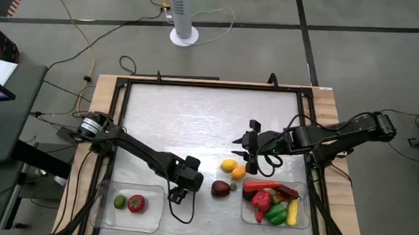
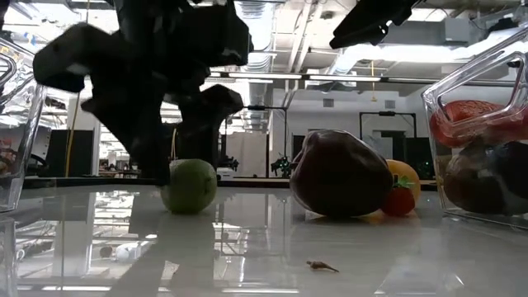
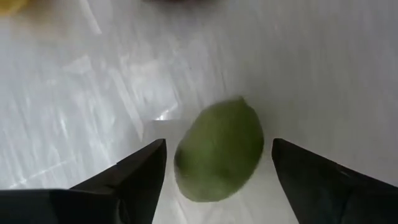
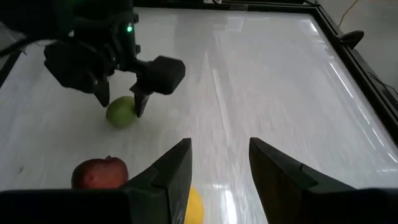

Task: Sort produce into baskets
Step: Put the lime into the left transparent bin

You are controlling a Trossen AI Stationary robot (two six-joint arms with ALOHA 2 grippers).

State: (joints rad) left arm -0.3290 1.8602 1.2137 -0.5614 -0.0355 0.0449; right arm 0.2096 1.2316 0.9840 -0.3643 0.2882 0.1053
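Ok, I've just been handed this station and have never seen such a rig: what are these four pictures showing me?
It is a robot with two dark arms over a table, each ending in a two-finger hand. One camera looks straight down, one sits at table height, and one rides on each wrist. The left hand stands open astride a loose green fruit beside the left basket, not gripping it. The right hand hovers open and empty near a yellow fruit and a dark purple piece. The left basket has a red piece and a green piece; the right basket holds peppers.
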